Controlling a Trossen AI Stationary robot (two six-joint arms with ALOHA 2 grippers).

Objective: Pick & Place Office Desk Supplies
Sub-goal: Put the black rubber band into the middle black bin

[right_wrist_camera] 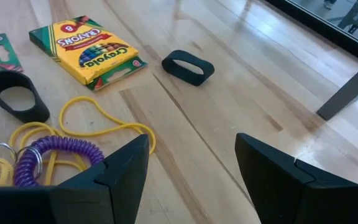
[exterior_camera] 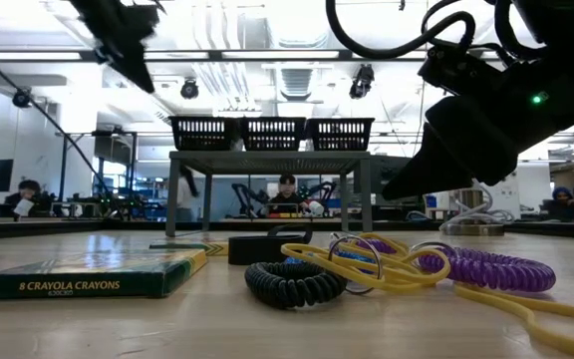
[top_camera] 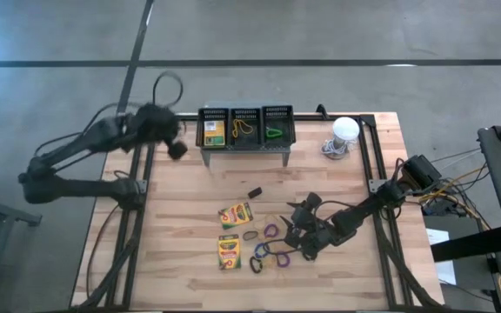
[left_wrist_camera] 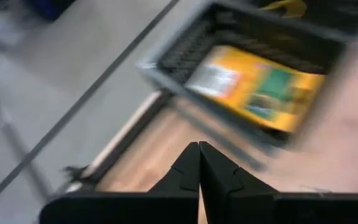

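Right wrist view: right gripper [right_wrist_camera: 191, 168] open above table, yellow rubber band [right_wrist_camera: 104, 127] just beside one finger, black elastic loop [right_wrist_camera: 188, 67] ahead of jaws. Centre band between fingers before you descend. Left gripper [left_wrist_camera: 199, 163] closed empty, near crayon box [left_wrist_camera: 253, 87] in bin.

Left wrist view's all motion-smeared, crayon box [left_wrist_camera: 258, 90] included. Low view's backlit by bright ceiling lights, right gripper [exterior_camera: 466, 140] just a silhouette.

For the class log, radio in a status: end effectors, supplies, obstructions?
Left end effector shut, empty, near yellow crayon box in bin. Right end effector open, above yellow rubber band. Nothing blocking.
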